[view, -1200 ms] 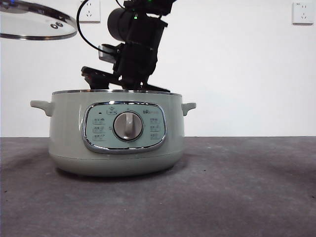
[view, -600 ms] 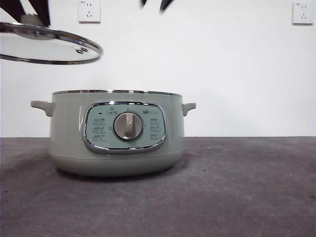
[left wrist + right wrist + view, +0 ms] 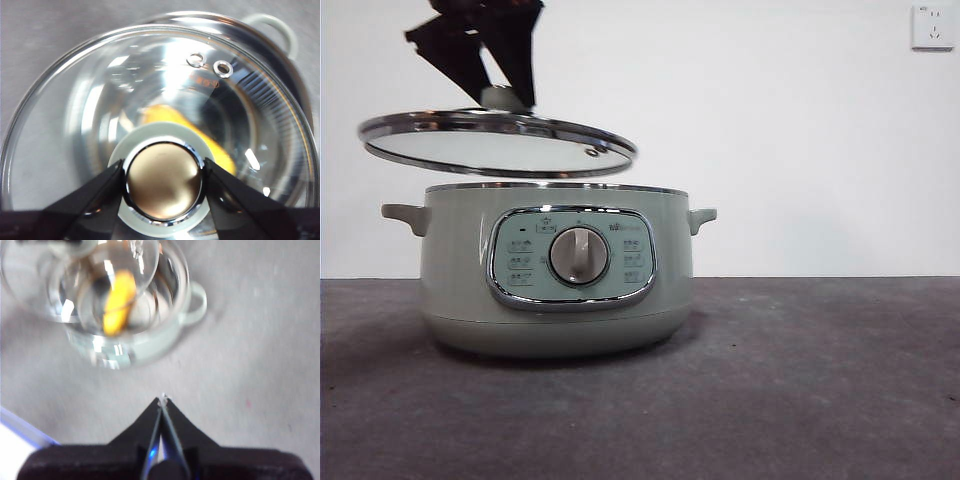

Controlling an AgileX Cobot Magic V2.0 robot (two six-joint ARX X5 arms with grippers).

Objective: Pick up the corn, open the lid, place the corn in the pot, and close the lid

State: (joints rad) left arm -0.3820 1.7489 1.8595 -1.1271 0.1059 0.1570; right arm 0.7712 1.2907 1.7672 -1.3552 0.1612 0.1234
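Left gripper [image 3: 162, 182] clamps the lid's knob [image 3: 163, 181] between both jaws; you see the jaws pressed to each side of the knob in the left wrist view. In the front view the same gripper [image 3: 500, 98] comes in from the top edge, dark, w/ the pale green knob [image 3: 501, 97] between its tips.

Lid [image 3: 498, 144] hangs just above the pot [image 3: 556, 268], offset toward the pot's left side in the front view, tilted slightly, not touching the steel rim. Compare w/ 0.5 s ago: lid was higher and further left, partly cut by the picture edge; now it is lower and over most of the pot opening. 1.0 s ago it was about half in view at the top left corner.

Corn [image 3: 119, 302] lies inside the pot, on the bottom, seen through the lid glass. Left wrist view shows it as a yellow blur [image 3: 172, 117] under the glass, behind the knob.

Right gripper [image 3: 163, 401] has its jaws closed tip to tip, holding nothing, above bare grey table [image 3: 250, 365], well apart from the pot [image 3: 150, 347]. 1.0 s ago a dark arm stood over the pot in the front view; that arm is gone from that view now.

Pot position unchanged vs. both earlier frames; dial [image 3: 579, 255] faces the front camera.
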